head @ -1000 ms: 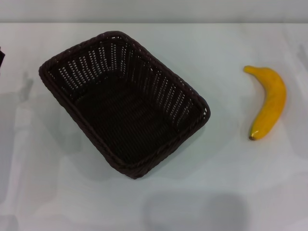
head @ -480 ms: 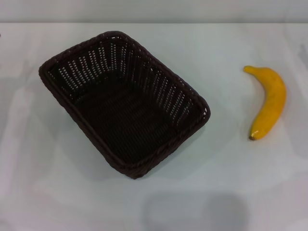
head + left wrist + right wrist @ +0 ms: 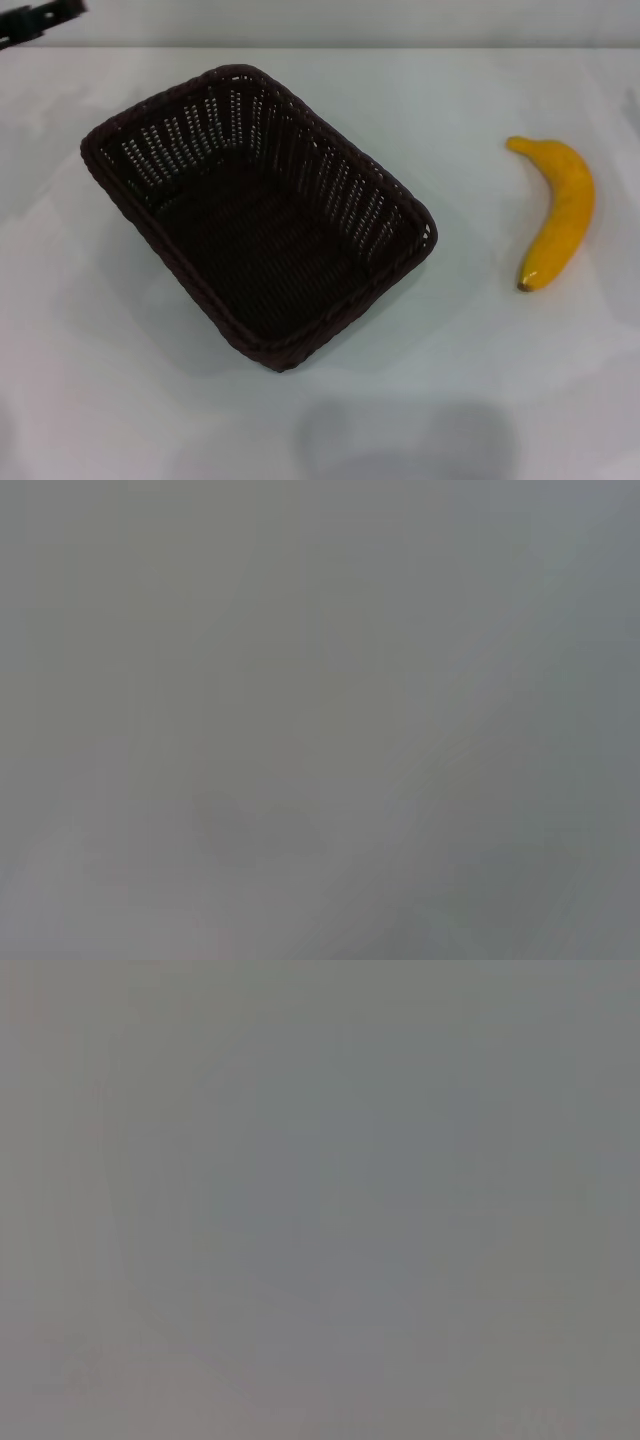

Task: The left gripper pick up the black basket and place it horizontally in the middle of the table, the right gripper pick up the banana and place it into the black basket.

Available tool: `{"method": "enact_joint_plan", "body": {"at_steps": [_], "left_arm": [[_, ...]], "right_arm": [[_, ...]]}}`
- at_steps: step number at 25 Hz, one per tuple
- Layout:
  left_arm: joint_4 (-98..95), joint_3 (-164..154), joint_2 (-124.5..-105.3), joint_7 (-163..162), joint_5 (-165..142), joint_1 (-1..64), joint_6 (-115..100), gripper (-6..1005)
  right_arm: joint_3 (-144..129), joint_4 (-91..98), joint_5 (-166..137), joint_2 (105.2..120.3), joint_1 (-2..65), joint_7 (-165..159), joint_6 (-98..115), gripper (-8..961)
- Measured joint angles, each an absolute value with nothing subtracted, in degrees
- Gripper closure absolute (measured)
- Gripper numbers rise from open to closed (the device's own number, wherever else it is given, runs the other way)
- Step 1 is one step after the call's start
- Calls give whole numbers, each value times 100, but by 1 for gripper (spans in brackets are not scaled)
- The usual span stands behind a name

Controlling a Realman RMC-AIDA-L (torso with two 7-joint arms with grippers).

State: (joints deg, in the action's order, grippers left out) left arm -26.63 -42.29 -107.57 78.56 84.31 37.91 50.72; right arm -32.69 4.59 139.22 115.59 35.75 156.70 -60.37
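Note:
The black basket (image 3: 255,212) rests empty on the white table (image 3: 480,380), left of centre and turned at a slant, its long side running from far left to near right. A yellow banana (image 3: 560,212) lies on the table at the right, well apart from the basket. My left gripper (image 3: 38,20) shows as a thin black piece at the far left corner, above and beyond the basket's far end. The right gripper is out of view. Both wrist views show only a plain grey blur.
A pale wall band runs along the table's far edge (image 3: 400,46). Bare white tabletop lies between the basket and the banana and along the near side.
A black piece of my left gripper has come into view at the far left corner; half a second ago that corner held nothing. Basket and banana have not moved.

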Motion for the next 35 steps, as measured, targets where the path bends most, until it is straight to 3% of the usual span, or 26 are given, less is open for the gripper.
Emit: {"method": "enact_joint_plan", "body": {"at_steps": [4, 7, 15, 20, 35], "left_arm": [[-3180, -4706, -10394, 6130, 6942, 4193, 5674, 108], [-3682, -4733, -10254, 5419, 6028, 4467, 6532, 108], [-4227, -4734, -10062, 4373, 3975, 5287, 7987, 108], [-4202, -4769, -10251, 4308, 3333, 5522, 8001, 108], [-3305, -5065, -11098, 4325, 2020, 6013, 6487, 108]], "right_arm": [[-3270, 466, 13921, 11562, 3569, 15668, -6042, 81], [-3269, 466, 13922, 11564, 3568, 15667, -6047, 81], [-3269, 466, 13922, 11577, 3599, 15662, -6058, 80], [-3269, 466, 13922, 11590, 3614, 15654, -6058, 80], [-3300, 413, 13922, 11602, 3618, 15653, -6218, 80]]}}
